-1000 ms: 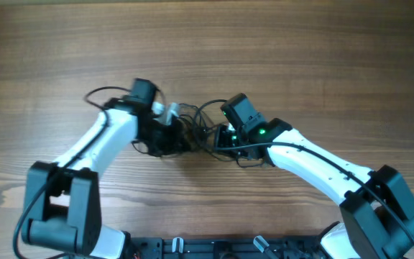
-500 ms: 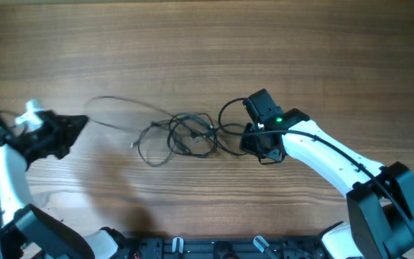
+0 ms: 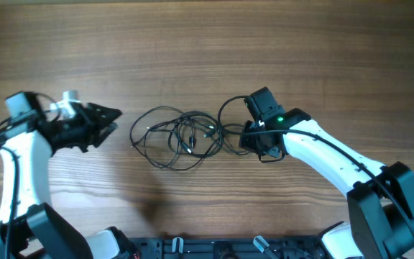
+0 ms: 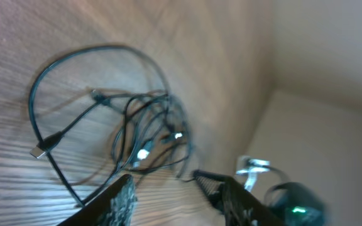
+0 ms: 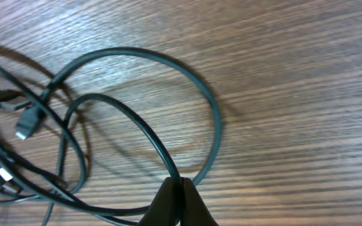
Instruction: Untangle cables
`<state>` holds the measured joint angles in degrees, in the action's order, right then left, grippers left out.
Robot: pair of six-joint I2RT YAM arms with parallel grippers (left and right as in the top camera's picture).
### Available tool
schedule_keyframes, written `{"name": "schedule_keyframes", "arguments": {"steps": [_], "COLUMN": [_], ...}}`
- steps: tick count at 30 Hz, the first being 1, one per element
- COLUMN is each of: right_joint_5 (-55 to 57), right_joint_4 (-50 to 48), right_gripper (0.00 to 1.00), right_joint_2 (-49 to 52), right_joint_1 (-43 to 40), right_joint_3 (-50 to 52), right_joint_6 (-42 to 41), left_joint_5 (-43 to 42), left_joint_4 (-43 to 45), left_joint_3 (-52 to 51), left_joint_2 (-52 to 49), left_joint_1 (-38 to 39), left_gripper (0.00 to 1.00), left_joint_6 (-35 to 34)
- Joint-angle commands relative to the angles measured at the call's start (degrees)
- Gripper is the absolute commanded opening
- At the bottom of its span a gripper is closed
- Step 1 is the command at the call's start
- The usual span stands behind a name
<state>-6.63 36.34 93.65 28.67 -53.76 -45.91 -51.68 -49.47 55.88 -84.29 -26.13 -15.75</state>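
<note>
Fingertips of the right gripper (image 5: 180,190) are pressed together on one thin black cord at the bottom of its wrist view, pinching the cord where two strands of a wide loop (image 5: 213,129) meet. Just past that loop, to its left, lie the cables (image 3: 180,137), a loose knot of several black cords resting flat on the wooden table (image 3: 264,43) near its middle, with small plug ends (image 4: 41,150) poking out of the heap. Farther on, well apart from the pile on its other side, the left gripper (image 3: 113,121) hangs with its fingers spread and nothing between them, pointed toward the knot. The step in hand looks like pulling one cord free: one end of the tangle is anchored on the right, while most of the loops remain crossed in the centre, so the job seems early. The next move probably calls for the right gripper to lift the cord it holds up and away from the pile, while the left gripper stays clear.
</note>
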Motion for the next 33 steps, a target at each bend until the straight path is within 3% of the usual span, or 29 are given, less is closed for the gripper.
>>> {"name": "schedule_keyframes", "arguments": {"steps": [1,2,6,10,12,14,16,23,26,33], "right_joint_5": [-3.0,-0.3,8.2,6.8,-1.2,-15.0,-20.1,-25.3,-27.9,-21.4], "right_joint_4": [-3.2,-1.6,10.9,14.8,13.7,8.9,5.6,-2.1,-9.2,-30.6], "right_gripper": [0.04,0.04,0.04,0.04,0.04,0.04,0.04,0.04,0.05,0.04], "right_joint_2": [0.5,-0.1,-3.8,-9.3,-12.3,-15.6,-17.7,-20.7,-20.7,-20.8], "right_joint_1": [-0.3,-1.2,-5.5,-6.1,-6.1,-6.1,-6.1,-6.1,-6.1,-6.1], "right_joint_3": [-0.8,-2.9,-16.8,-33.1,-39.5,-42.4,-42.4,-42.4,-42.4,-42.4], "right_joint_6": [12.7,18.6,22.5,24.9,25.0,28.1,28.1,27.8,27.2,18.1], "left_joint_5": [14.4,16.9,19.0,19.0,19.0,19.0,19.0,19.0,19.0,19.0], "left_joint_4": [0.1,-0.4,-0.4,0.6,0.5,0.6,0.7,0.8,0.8,1.0], "left_joint_3": [0.4,0.4,0.4,0.4,0.4,0.4,0.4,0.4,0.4,0.4], "left_joint_2": [0.9,0.9,0.9,0.9,0.9,0.9,0.9,0.9,0.9,0.9], "left_joint_1": [8.6,11.0,16.9,19.1,19.5,19.5,19.5,19.5,19.5,19.5], "left_gripper": [0.49,0.49,0.49,0.50,0.51,0.52,0.52,0.54,0.55,0.56], "left_joint_6": [0.5,0.5,0.5,0.3,0.3,0.3,0.3,0.3,0.3,0.2]}}
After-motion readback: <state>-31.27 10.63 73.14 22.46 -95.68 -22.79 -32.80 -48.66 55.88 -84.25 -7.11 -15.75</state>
